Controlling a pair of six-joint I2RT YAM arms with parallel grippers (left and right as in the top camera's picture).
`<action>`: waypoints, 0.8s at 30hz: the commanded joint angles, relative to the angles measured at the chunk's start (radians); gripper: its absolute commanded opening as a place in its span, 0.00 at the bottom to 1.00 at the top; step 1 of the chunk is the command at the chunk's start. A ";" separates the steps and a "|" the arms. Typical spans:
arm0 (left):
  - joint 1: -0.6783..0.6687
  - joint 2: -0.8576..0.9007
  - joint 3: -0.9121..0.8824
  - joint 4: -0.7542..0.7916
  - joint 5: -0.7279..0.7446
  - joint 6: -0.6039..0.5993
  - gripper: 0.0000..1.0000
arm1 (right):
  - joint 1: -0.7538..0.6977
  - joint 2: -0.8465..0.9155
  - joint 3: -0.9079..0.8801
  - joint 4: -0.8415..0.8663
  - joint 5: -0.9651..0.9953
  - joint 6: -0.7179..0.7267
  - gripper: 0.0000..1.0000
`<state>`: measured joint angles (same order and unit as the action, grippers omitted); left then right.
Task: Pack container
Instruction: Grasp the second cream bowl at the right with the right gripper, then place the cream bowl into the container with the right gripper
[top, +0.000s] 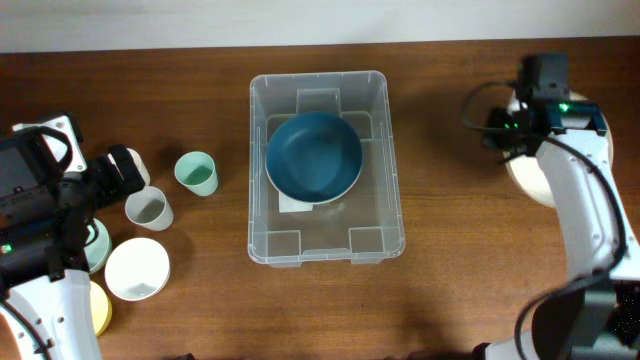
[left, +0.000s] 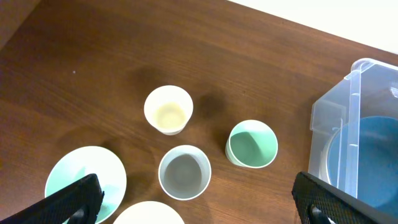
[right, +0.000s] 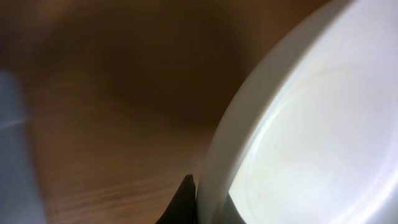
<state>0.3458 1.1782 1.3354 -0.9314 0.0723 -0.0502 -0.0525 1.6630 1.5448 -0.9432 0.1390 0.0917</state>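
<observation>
While the container (top: 320, 236) sits at the middle of the table (top: 450, 300), a blue bowl (top: 314, 156) rests inside it.
Left gripper (left: 199, 194) gapes wide above the cups (left: 251, 144); right gripper (top: 522, 128) is at a white dish (right: 311, 124) rim, its jaws shut on it.

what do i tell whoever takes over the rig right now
left gripper: jaws open, empty, above the grey cup.
right gripper: at the right white bowl's rim; jaws shut on it.
done: blue bowl in the container.
left: green cup, cream cup, grey cup, mint bowl, left white bowl and right white bowl, all outside it.
</observation>
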 joint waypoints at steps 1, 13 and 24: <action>0.006 0.002 0.010 0.002 0.012 -0.010 1.00 | 0.151 -0.060 0.092 -0.031 -0.025 -0.387 0.04; 0.006 0.002 0.010 0.002 0.011 -0.010 0.99 | 0.686 -0.024 0.111 -0.028 -0.057 -0.994 0.04; 0.006 0.002 0.010 0.000 0.011 -0.010 0.99 | 0.731 0.227 0.109 0.015 -0.128 -0.993 0.04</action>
<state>0.3458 1.1782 1.3354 -0.9314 0.0723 -0.0502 0.6815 1.8427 1.6402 -0.9531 0.0280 -0.8879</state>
